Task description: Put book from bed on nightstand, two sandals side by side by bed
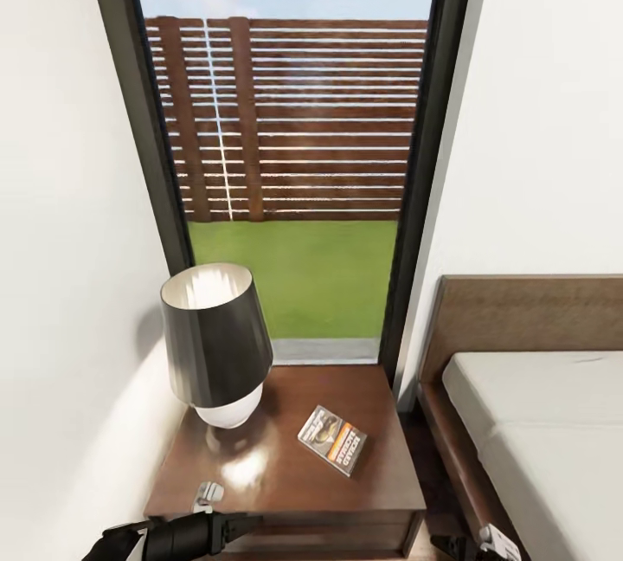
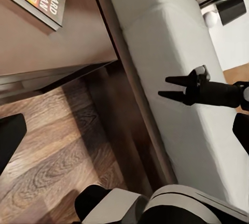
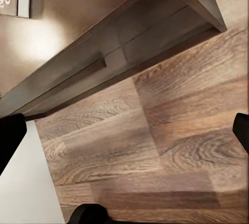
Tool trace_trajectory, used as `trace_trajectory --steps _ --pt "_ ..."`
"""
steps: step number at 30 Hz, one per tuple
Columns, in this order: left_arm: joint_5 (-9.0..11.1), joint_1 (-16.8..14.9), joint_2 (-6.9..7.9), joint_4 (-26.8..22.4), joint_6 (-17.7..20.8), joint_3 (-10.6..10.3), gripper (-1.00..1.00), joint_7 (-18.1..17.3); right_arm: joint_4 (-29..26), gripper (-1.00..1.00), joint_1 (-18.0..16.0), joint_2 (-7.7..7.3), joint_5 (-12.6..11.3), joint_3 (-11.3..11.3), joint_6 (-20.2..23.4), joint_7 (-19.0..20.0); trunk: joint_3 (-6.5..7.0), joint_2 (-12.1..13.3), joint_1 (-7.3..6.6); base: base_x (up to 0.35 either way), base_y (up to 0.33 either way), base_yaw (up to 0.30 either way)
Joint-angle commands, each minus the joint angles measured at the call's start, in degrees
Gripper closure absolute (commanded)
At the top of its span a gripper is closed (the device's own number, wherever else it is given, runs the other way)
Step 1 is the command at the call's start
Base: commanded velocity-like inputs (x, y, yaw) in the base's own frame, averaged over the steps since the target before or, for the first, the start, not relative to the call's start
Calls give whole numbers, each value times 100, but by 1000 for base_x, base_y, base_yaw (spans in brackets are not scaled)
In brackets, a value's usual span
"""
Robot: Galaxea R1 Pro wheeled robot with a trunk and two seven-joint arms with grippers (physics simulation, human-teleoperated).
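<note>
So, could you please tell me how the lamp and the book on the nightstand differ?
The lamp stands upright and tall, while the book lies flat and thin. The lamp has a black shade on a white base; the book has a dark cover with an orange band. Both rest on the nightstand.

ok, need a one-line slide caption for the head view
Book lies flat on the nightstand beside the lamp, with the bed alongside and the window behind.

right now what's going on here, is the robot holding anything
Nothing is held, as far as the views show. The small dark grey paperback book with its orange-and-white title band lies flat on the glossy dark brown nightstand, beside the black-shaded, white-based lamp. The left wrist view shows a gripper with empty, parted fingers over the off-white bed. So the book step looks done; the sandals remain.
</note>
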Motion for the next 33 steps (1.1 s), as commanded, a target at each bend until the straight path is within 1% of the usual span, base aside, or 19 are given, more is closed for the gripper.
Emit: trace_trajectory --steps 1,15,18,20,22,23,24,25,26,27,29,30,33 --pt "16 -2 0 0 60 7 -100 -17 1 -100 -3 -2 -56 40 17 15 13 39 -23 0 0 0" --pt "23 -2 -2 3 60 2 -100 21 1 -100 -3 -2 -56 40 -28 4 264 600 -331 0 0 0" --pt "-2 1 -69 1 60 -13 -100 678 57 -100 -3 4 -51 40 -36 -29 318 721 -397 0 0 0" --pt "-48 11 -138 6 54 -16 -100 1287 230 -100 -3 6 -50 40 -39 -35 354 801 -441 0 0 0" --pt "-131 23 -199 82 -32 -18 -100 1997 368 -100 -2 8 -49 40 -78 -41 390 881 -484 0 0 0" --pt "-180 26 -222 191 -130 -18 -100 2332 404 -100 3 9 -49 40 -136 -43 408 921 -506 0 0 0" --pt "-202 28 -232 268 -190 -19 -100 2485 416 -100 10 10 -49 40 -172 -43 426 961 -528 0 0 0" --pt "-324 31 -295 827 -530 -19 -100 3039 446 -100 187 12 -49 40 -345 -56 444 1002 -550 0 0 0" --pt "-399 31 -322 1152 -743 -19 -100 3262 454 -100 319 13 -49 40 -399 -68 462 1042 -572 0 0 0" --pt "-437 32 -332 1311 -861 -19 -100 3363 456 -100 393 14 -49 40 -418 -72 480 1082 -594 0 0 0" --pt "-580 32 -354 1895 -1390 -16 -100 3704 463 -100 651 15 -49 40 -463 -82 516 1162 -638 0 0 0" --pt "-628 32 -361 2140 -1635 -17 -100 3842 464 -100 726 18 -49 40 -474 -85 534 1202 -660 0 0 0" --pt "-690 79 -378 2422 -1989 -19 -100 4113 466 -100 816 29 -49 40 -488 -90 587 1322 -726 0 0 0"
